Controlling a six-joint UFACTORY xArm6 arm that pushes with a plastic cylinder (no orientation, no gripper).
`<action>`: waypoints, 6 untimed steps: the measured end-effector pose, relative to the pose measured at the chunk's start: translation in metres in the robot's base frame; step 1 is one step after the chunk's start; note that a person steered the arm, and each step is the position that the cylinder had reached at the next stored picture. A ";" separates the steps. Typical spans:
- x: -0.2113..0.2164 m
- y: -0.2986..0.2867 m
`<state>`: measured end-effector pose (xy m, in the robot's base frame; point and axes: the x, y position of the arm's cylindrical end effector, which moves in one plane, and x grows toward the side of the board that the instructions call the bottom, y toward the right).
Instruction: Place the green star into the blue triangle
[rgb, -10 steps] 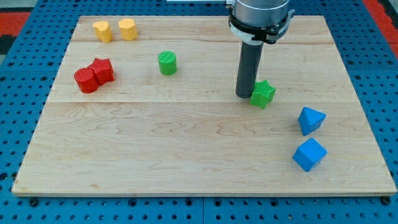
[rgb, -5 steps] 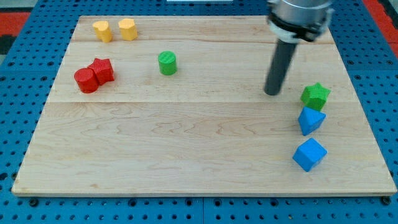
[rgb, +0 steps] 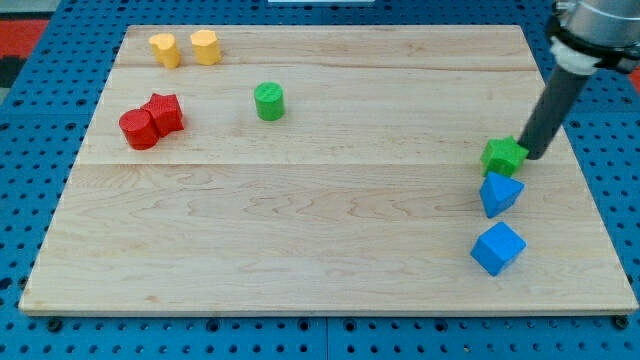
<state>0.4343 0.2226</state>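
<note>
The green star (rgb: 502, 156) lies at the view's right side of the wooden board, touching the top of the blue triangle (rgb: 499, 193) just below it. My tip (rgb: 533, 154) is right against the star's right side, a little above the triangle. The rod rises from it toward the view's top right corner.
A blue cube (rgb: 497, 248) lies below the triangle. A green cylinder (rgb: 268, 101) is at the upper middle. A red cylinder (rgb: 138, 129) and a red star-like block (rgb: 164, 112) touch at the left. Two yellow blocks (rgb: 164, 49) (rgb: 204, 46) sit at the top left. The board's right edge (rgb: 590, 180) is near.
The green star went from mid-right to against the blue triangle's top. My tip moved from the star's left, around its top, to its right side.
</note>
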 end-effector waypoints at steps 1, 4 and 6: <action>0.000 -0.024; -0.057 0.016; -0.106 0.016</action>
<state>0.3287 0.2388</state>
